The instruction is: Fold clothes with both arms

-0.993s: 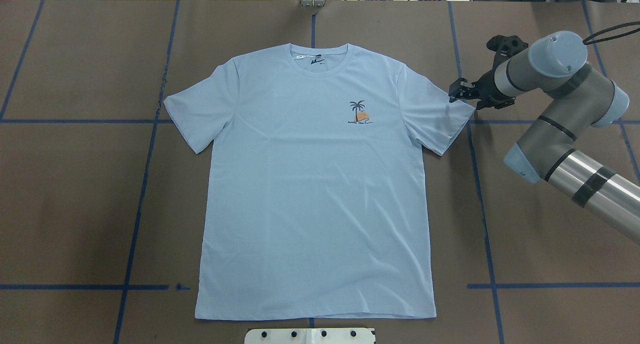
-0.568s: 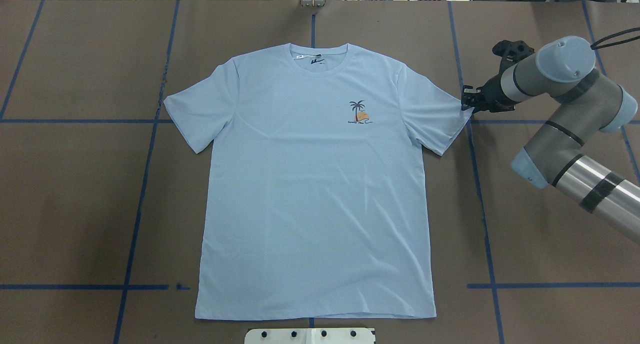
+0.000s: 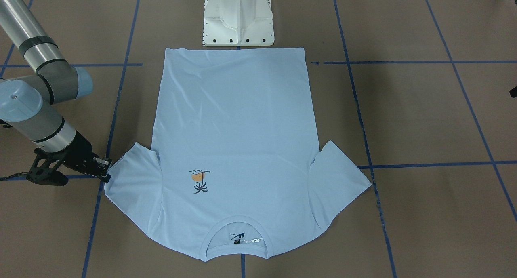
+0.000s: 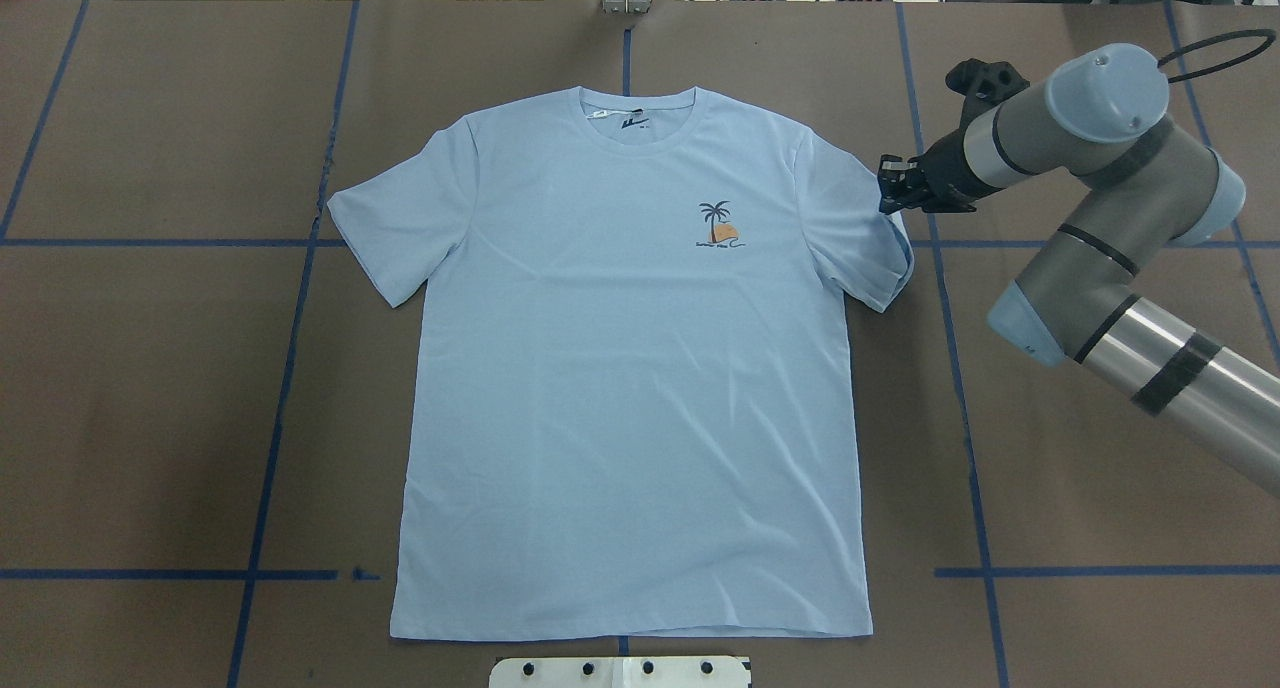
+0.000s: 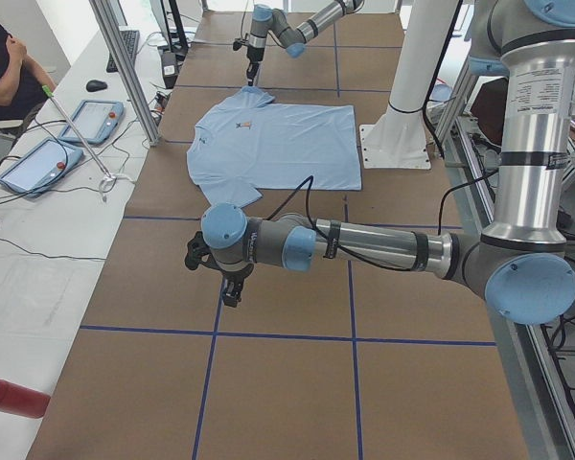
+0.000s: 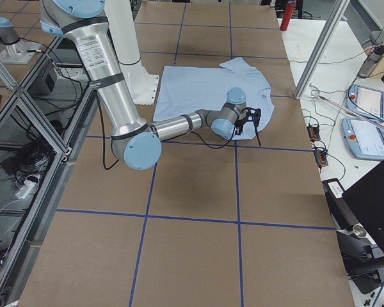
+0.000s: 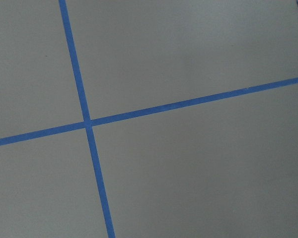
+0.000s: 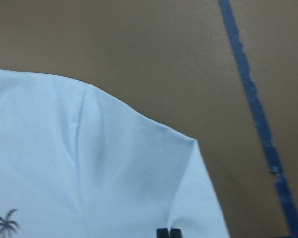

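Observation:
The light blue T-shirt (image 4: 630, 388) lies flat and face up on the brown table, collar away from the robot. Its palm print (image 4: 722, 226) faces up. My right gripper (image 4: 886, 193) is at the tip of the shirt's sleeve (image 4: 880, 258) on the robot's right, shut on the sleeve hem, which is lifted and drawn in toward the body. In the right wrist view the shut fingertips (image 8: 169, 233) pinch the cloth (image 8: 89, 163). My left gripper (image 5: 232, 292) hangs over bare table well away from the shirt; whether it is open or shut I cannot tell.
The white pedestal base (image 3: 238, 19) stands just behind the shirt's hem. Blue tape lines (image 7: 84, 119) grid the brown table. Beyond the table's far edge are tablets (image 5: 38, 163), cables and a seated person (image 5: 5, 57). A red cylinder (image 5: 14, 396) lies at the left end.
The right gripper went out to the sleeve tip, closed on it, then moved back toward the shirt's body, pulling the sleeve edge inward. The rest of the shirt has not moved.

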Controlling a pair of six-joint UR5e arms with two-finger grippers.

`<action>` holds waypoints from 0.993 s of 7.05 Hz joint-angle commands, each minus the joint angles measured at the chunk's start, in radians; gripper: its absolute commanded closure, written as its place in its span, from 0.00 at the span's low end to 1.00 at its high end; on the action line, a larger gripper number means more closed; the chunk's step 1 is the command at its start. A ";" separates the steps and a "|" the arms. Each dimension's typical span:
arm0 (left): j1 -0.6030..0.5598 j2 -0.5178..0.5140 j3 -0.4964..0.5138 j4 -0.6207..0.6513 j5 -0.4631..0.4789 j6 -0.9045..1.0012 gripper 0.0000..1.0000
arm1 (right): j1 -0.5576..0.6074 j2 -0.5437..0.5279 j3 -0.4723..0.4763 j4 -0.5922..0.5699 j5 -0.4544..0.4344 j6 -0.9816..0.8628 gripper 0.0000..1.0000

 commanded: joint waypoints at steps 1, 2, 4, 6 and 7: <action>0.000 0.000 0.000 -0.001 -0.019 -0.001 0.00 | -0.060 0.244 -0.153 -0.066 -0.107 0.158 1.00; 0.000 0.000 -0.003 0.000 -0.019 -0.002 0.00 | -0.098 0.295 -0.207 -0.061 -0.163 0.161 1.00; 0.002 -0.003 -0.003 -0.003 -0.023 0.002 0.00 | -0.210 0.334 -0.232 -0.054 -0.363 0.151 0.01; 0.035 -0.021 0.012 -0.112 -0.051 -0.002 0.00 | -0.240 0.349 -0.157 -0.052 -0.372 0.167 0.00; 0.079 -0.078 0.035 -0.191 -0.065 -0.153 0.00 | -0.251 0.325 -0.075 -0.061 -0.360 0.193 0.00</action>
